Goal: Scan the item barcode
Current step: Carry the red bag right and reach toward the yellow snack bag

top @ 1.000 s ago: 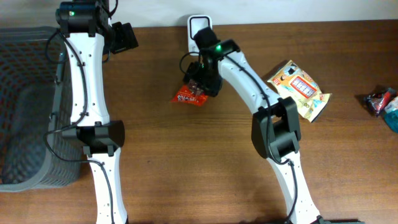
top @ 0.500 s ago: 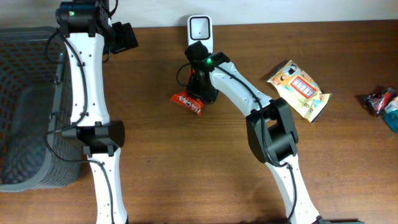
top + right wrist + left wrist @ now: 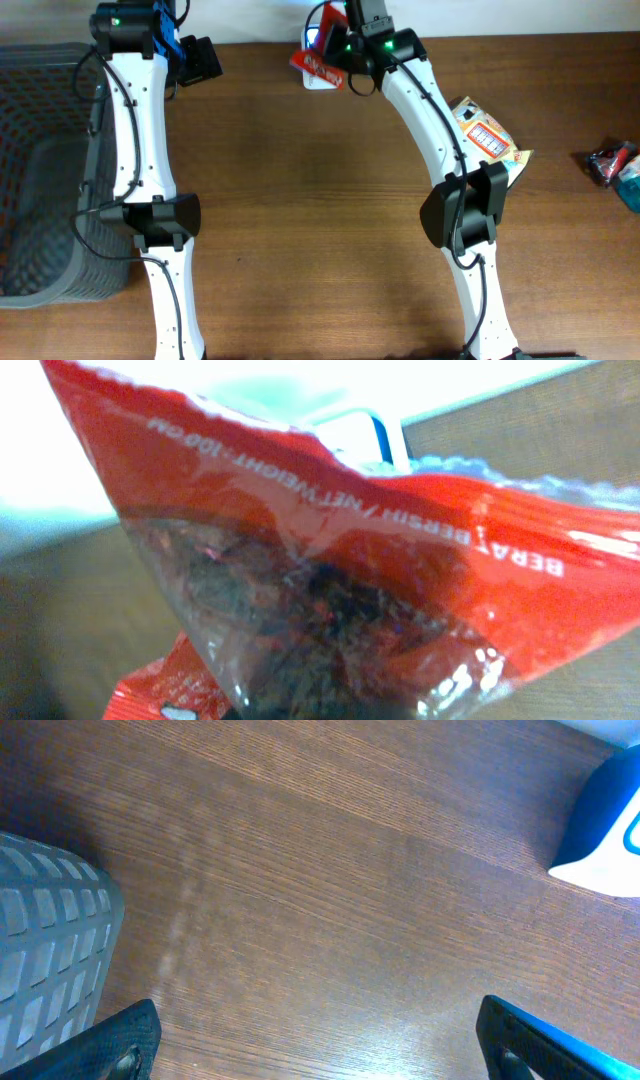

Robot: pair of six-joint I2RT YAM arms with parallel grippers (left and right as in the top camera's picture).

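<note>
The item is a red snack packet [image 3: 317,68] with a clear window. My right gripper [image 3: 338,60] is shut on it and holds it raised at the back of the table, right over the white barcode scanner [image 3: 313,38], which glows blue. The right wrist view is filled by the packet [image 3: 330,560], with white print across its red part; the scanner [image 3: 360,428] peeks out behind its top edge, and my fingers are hidden. My left gripper [image 3: 200,60] is open over bare wood at the back left, its fingertips [image 3: 120,1045] wide apart. The lit scanner [image 3: 605,830] shows there at the right edge.
A grey mesh basket [image 3: 40,170] stands along the left edge; its corner [image 3: 45,960] shows in the left wrist view. A yellow snack packet [image 3: 492,142] lies right of the right arm, and a dark wrapped item [image 3: 612,163] sits at the far right edge.
My right gripper closed on the red packet lying mid-table, lifted it and carried it back over the scanner. The left arm has not moved.
</note>
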